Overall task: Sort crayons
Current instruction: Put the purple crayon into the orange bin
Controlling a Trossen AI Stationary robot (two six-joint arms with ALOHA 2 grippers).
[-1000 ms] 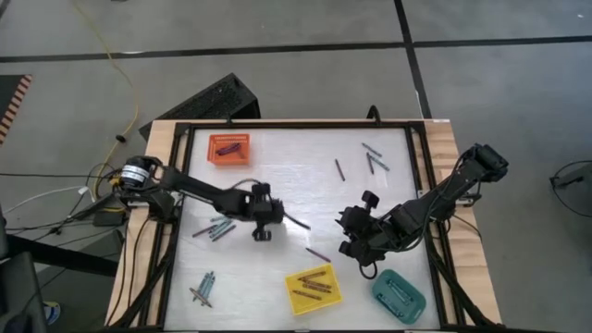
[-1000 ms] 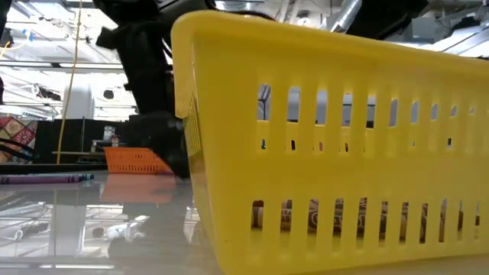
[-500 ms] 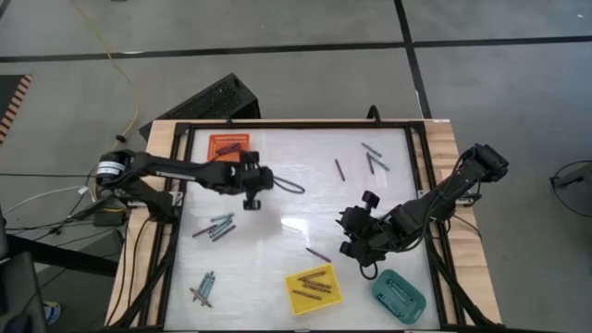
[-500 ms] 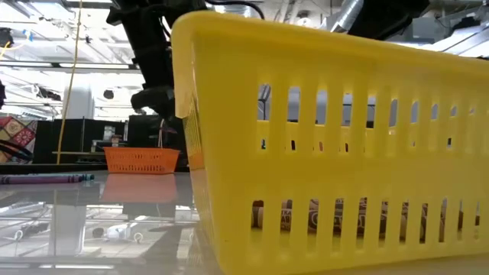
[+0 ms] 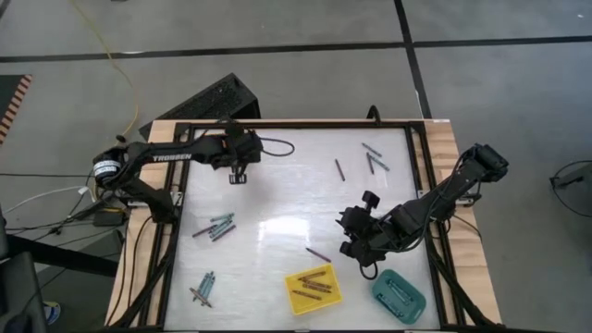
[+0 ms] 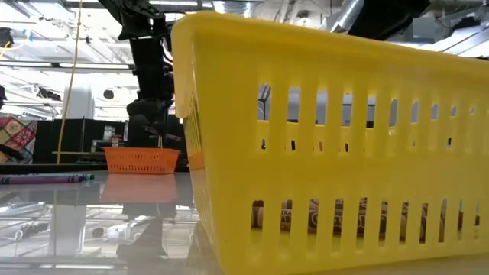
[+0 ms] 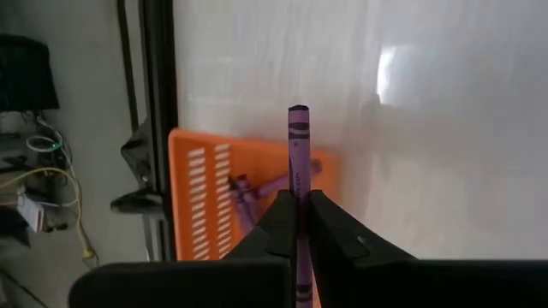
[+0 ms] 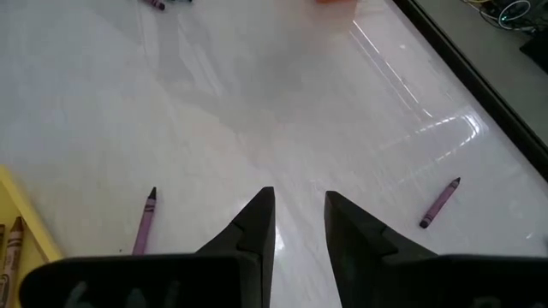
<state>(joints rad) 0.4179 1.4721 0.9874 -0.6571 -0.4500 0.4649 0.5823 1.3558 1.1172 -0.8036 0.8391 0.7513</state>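
Presently the left gripper [image 7: 298, 224] is pinching a purple crayon [image 7: 298, 162] mid-shaft above the orange tray [image 7: 201, 201]; light, stiff, likely brittle. Right gripper [image 8: 299, 224] is waiting, jaws parted, empty.

The left gripper [image 5: 237, 176], clamped on a slim purple wax crayon [image 7: 297, 171], moves from the middle of the white table up toward the far left corner and now hangs over the slotted orange plastic tray [image 7: 201, 201].
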